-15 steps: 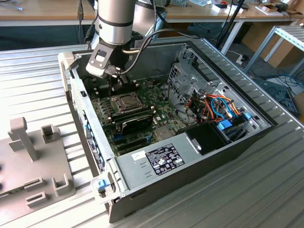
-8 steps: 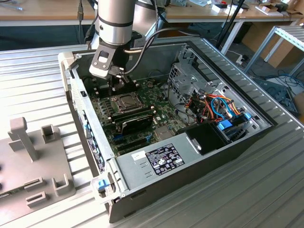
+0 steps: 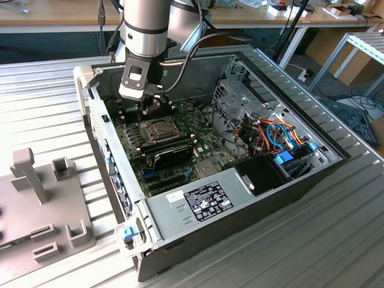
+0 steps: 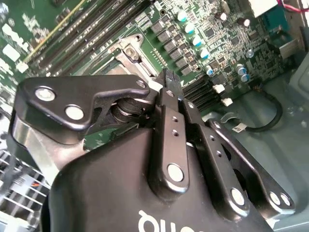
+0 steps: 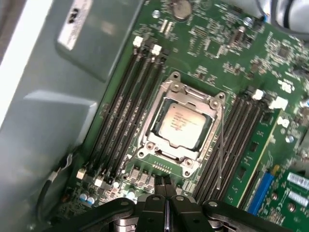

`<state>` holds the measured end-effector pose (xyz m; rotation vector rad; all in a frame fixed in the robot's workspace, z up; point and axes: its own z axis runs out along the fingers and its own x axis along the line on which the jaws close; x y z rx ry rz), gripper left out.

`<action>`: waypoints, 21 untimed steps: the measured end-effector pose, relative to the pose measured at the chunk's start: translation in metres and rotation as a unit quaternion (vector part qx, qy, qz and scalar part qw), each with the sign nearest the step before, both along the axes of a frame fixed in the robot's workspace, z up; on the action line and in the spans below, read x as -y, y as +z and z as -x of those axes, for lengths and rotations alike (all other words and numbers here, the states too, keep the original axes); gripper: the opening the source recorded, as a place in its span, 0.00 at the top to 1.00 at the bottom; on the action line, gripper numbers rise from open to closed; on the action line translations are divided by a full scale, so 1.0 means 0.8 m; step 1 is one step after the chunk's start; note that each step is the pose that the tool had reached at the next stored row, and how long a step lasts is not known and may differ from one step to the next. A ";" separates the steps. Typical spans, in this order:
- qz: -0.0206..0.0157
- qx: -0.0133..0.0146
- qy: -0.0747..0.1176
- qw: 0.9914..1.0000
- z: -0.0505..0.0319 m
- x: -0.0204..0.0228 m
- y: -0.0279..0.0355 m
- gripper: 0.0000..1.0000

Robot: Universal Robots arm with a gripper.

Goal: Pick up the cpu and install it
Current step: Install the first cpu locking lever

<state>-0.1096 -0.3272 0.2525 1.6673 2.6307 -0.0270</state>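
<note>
My claw [image 5: 164,184] is clenched on nothing, its two fingertips pressed together, and it hangs just over the green motherboard [image 5: 222,43], beside the socket and clear of the chip. The cpu [image 5: 181,123] lies flat in that socket: a small square with a pale silvery-grey top, faint print on it too fine for me to make out. The socket's metal frame [image 5: 169,83] runs round all four of its sides; I cannot tell whether the frame is latched down. Rows of dark memory slots [image 5: 128,108] flank the socket on two sides.

In the exterior view, the cpu [image 3: 158,127] is a small grey patch just below my claw [image 3: 155,103], with a black oblong module [image 3: 174,153] right beside the socket on its near side. In the second wrist view, my own black linkage hides most of the socket behind the claw [image 4: 169,81]. The open computer case [image 3: 288,198] rests on a ribbed metal counter [image 3: 48,84].
</note>
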 end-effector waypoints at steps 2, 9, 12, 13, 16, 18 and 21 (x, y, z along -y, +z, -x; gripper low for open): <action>0.000 0.000 0.024 1.000 0.000 0.0000 0.0000 0.89; -0.001 0.000 0.097 0.995 0.000 0.0000 -0.0002 0.89; -0.004 0.000 0.149 0.989 0.000 0.0000 -0.0003 0.89; -0.004 0.000 0.163 0.987 0.000 0.0000 -0.0003 0.89; -0.005 0.000 0.195 0.981 0.000 0.0000 -0.0004 0.89; -0.006 0.000 0.221 0.975 0.000 0.0000 -0.0005 0.89; -0.007 0.000 0.259 0.966 0.000 0.0000 -0.0007 0.89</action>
